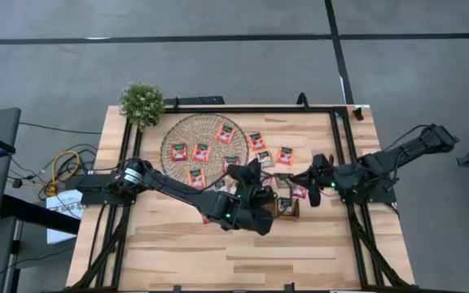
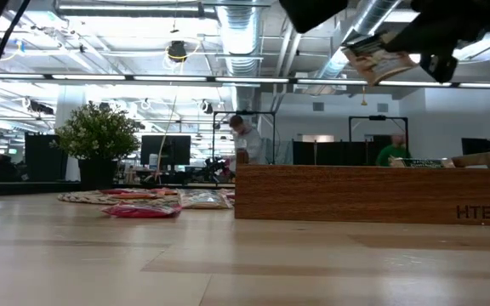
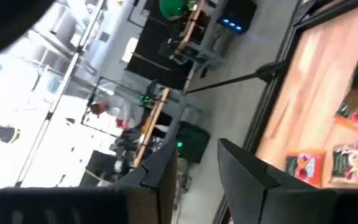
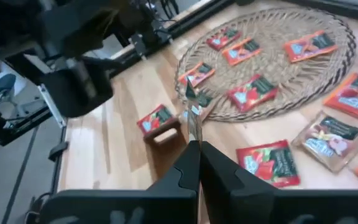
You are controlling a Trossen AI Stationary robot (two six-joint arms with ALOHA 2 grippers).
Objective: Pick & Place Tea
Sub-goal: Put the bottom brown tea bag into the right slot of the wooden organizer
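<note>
Several red tea sachets (image 1: 201,150) lie on the round woven mat (image 1: 187,130), and more lie on the table right of it (image 4: 267,163). The brown wooden tray (image 2: 373,194) stands near the table's middle, mostly under the arms in the high view. My right gripper (image 4: 196,146) is shut on one pale sachet (image 2: 379,61) high above the tray. My left gripper (image 3: 197,171) hovers level near the mat's near right edge (image 1: 249,172), open with nothing between its fingers. My right gripper pinches the pale sachet between its two shut fingers. In the right wrist view the sachet shows edge-on (image 4: 194,121), sticking out past the fingertips. The fingers come from the table's right side, slanting a little downward. The sachet is lifted clear and tilted, well above the tray.
A potted plant (image 1: 142,103) stands at the table's far left corner. Black frame rails (image 1: 336,138) run along the table's sides. One red sachet (image 4: 157,118) lies beside the tray's end (image 4: 166,134). People (image 2: 243,140) stand in the room beyond the table.
</note>
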